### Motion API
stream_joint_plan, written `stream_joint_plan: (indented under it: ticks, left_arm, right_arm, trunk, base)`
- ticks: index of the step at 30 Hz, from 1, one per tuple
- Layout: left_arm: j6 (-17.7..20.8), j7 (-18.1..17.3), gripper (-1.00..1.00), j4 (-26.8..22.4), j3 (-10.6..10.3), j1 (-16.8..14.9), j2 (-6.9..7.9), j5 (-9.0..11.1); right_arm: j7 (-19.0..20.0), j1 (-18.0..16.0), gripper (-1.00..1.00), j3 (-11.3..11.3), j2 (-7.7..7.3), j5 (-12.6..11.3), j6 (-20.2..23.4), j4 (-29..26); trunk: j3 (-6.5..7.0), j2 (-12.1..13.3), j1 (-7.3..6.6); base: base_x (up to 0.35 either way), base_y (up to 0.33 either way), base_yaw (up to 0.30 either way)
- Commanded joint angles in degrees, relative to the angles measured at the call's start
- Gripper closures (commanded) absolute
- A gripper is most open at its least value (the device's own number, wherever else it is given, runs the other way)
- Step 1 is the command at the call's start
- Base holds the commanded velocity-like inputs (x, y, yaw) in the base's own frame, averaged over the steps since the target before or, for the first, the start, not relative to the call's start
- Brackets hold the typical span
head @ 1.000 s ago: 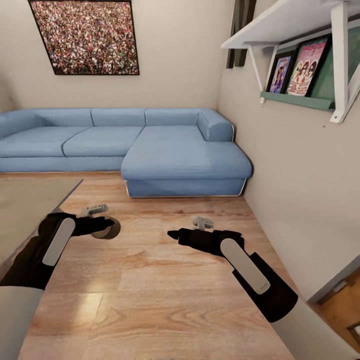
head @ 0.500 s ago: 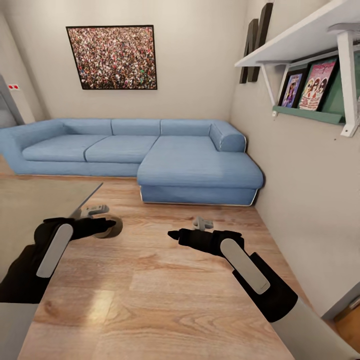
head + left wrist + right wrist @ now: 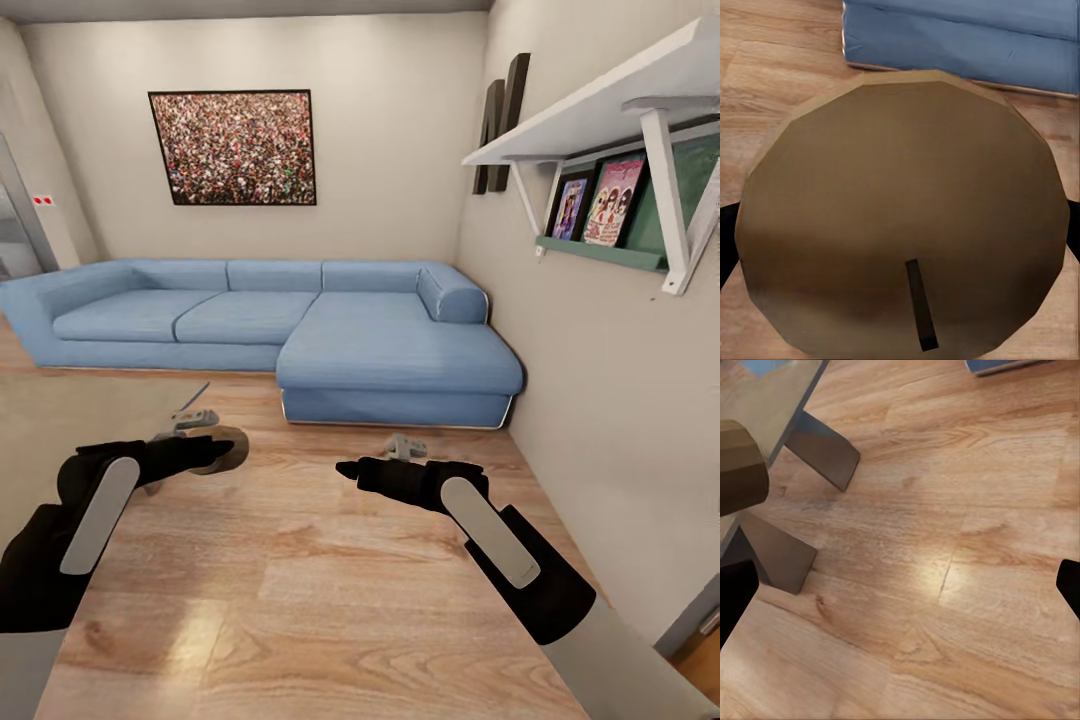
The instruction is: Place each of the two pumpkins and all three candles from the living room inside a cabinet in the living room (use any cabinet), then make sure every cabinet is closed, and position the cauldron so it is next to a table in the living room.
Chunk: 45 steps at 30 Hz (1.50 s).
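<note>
The left gripper (image 3: pixel 205 452) is holding a candle (image 3: pixel 222 450), a stubby grey-beige cylinder, with the fingers closing on its sides; in the left wrist view the candle's flat end (image 3: pixel 904 217), with a short dark wick, is sitting between the two dark fingertips. The right gripper (image 3: pixel 345 468) is carrying nothing, and its fingertips are showing well apart at opposite edges of the right wrist view, with only wooden floor (image 3: pixel 967 547) between them.

The table (image 3: pixel 60 420) is lying at the robot's left, its glass top reaching just beside the left hand; its slanted grey legs (image 3: pixel 825 454) are showing in the right wrist view, with the held candle (image 3: pixel 741 465) in front of them. A blue corner sofa (image 3: pixel 300 335) is standing ahead against the far wall, under a framed crowd picture (image 3: pixel 235 147). A white wall shelf (image 3: pixel 600 105) at the right is holding framed prints (image 3: pixel 610 200).

The step in hand appears to be carrying this candle toward a cabinet. To do it well, the grip should be kept firm and the arm level while the base is turning, with the candle kept clear of the table edge. The free hand would serve best for opening the cabinet front before the candle goes in.
</note>
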Motion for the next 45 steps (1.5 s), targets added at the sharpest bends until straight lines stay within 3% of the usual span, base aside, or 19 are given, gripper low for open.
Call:
stream_joint_plan:
  ticks: [1, 8, 26, 45]
  left_arm:
    - [0.1, 0.6, 1.00, -0.6, 0.0, 0.2, 0.10, 0.6]
    - [0.1, 0.6, 1.00, -1.5, 1.8, 0.6, 0.49, 0.9]
    - [0.1, 0.6, 1.00, -1.6, 2.5, 0.6, 0.05, 1.2]
    - [0.1, 0.6, 1.00, -1.6, 2.6, 0.6, 0.08, 1.2]
  right_arm:
    - [-0.6, -0.1, -1.00, 0.1, -0.07, -0.6, -0.1, -0.1]
    - [-0.7, -0.1, -1.00, 0.1, -0.04, -0.5, -0.1, 0.0]
    - [-0.7, -0.1, -1.00, 0.1, 0.06, -0.5, -0.1, 0.0]
    - [-0.6, -0.1, -1.00, -0.1, 0.15, -0.6, -0.1, 1.6]
  trunk:
    - [0.17, 0.0, -0.03]
    - [1.72, 0.1, -0.21]
    - [4.88, 7.3, -4.16]
    - [7.18, 14.9, -8.34]
  base:
    - [0.000, 0.000, 0.000]
    - [0.000, 0.000, 0.000]
    - [0.000, 0.000, 0.000]
    - [0.000, 0.000, 0.000]
